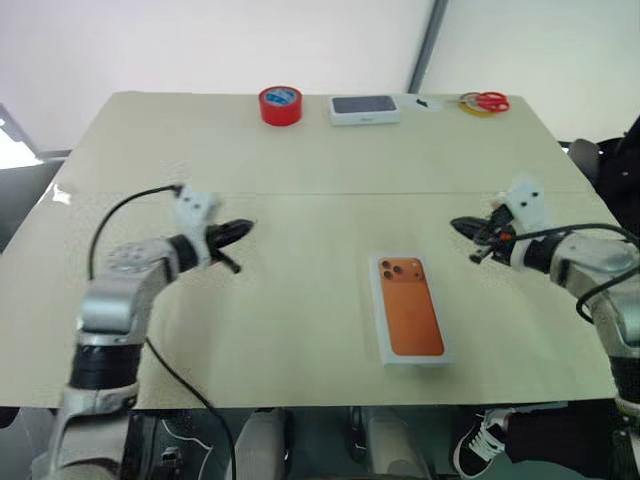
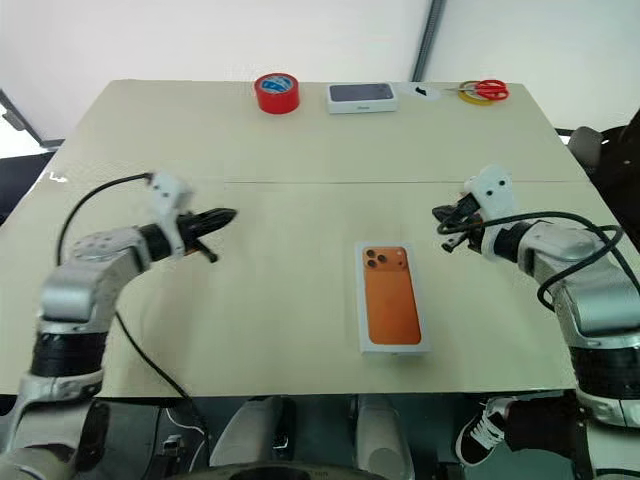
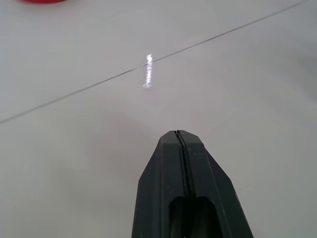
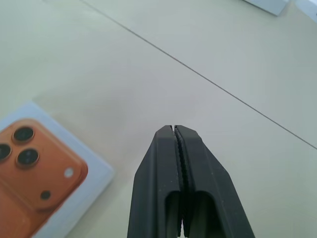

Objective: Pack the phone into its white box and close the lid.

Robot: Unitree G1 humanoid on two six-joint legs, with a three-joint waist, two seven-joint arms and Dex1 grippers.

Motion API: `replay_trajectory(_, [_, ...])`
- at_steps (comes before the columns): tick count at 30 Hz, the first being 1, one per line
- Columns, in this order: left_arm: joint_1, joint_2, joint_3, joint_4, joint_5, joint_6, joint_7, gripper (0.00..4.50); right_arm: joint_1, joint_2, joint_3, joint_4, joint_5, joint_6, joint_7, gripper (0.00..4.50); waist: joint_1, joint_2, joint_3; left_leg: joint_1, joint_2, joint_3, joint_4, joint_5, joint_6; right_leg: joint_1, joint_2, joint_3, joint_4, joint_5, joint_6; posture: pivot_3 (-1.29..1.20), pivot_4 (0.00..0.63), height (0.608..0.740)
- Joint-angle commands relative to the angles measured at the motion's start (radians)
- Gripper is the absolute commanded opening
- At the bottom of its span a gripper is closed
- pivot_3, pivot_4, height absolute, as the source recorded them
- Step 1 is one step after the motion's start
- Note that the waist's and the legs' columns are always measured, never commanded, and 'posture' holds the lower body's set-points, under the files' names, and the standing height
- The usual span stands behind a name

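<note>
At nine o'clock on the table (image 1: 300, 330), the left gripper (image 1: 243, 229) hovers with fingers pressed together, empty. Toward five o'clock lies the lid (image 1: 407, 308) — orange phone picture up — on the closed box. At three o'clock, the right gripper (image 1: 460, 225) is likewise closed, empty.

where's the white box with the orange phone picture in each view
left eye view: the lid, orange picture up, lies flat on the table's near half, right of centre.
right eye view: same lid, near centre.
left wrist view: not in it.
right wrist view: its corner, beside the shut right gripper.
Shared landmark: the table seam.
</note>
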Motion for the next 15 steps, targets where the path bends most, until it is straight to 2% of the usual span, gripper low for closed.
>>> replay_trajectory(1, [0.068, 0.062, 0.161, -0.041, -0.052, -0.018, 0.011, 0.00, -0.052, 0.012, -0.007, 0.081, -0.021, -0.064, 0.032, 0.06, 0.000, 0.000, 0.000, 0.000, 0.000, 0.000, 0.000, 0.000, 0.000, 0.000, 0.000, 0.000, 0.000, 0.000, 0.000, 0.00, 0.150, 0.732])
replay_trajectory(10, [0.191, 0.112, 0.271, -0.067, -0.086, -0.018, 0.051, 0.00, -0.084, 0.040, 0.026, 0.174, -0.052, -0.120, 0.098, 0.06, -0.002, 0.000, 0.000, 0.001, 0.000, 0.000, 0.000, 0.000, 0.000, 0.001, 0.000, 0.000, 0.000, 0.000, -0.001, 0.00, 0.150, 0.732])
replay_trajectory(15, [0.206, 0.109, 0.267, -0.099, -0.111, -0.002, 0.079, 0.00, -0.074, 0.038, 0.023, 0.157, -0.056, -0.109, 0.120, 0.06, -0.001, 0.000, 0.000, 0.001, 0.000, 0.000, 0.000, 0.000, 0.000, 0.000, -0.001, 0.000, 0.001, 0.000, 0.000, 0.00, 0.150, 0.732])
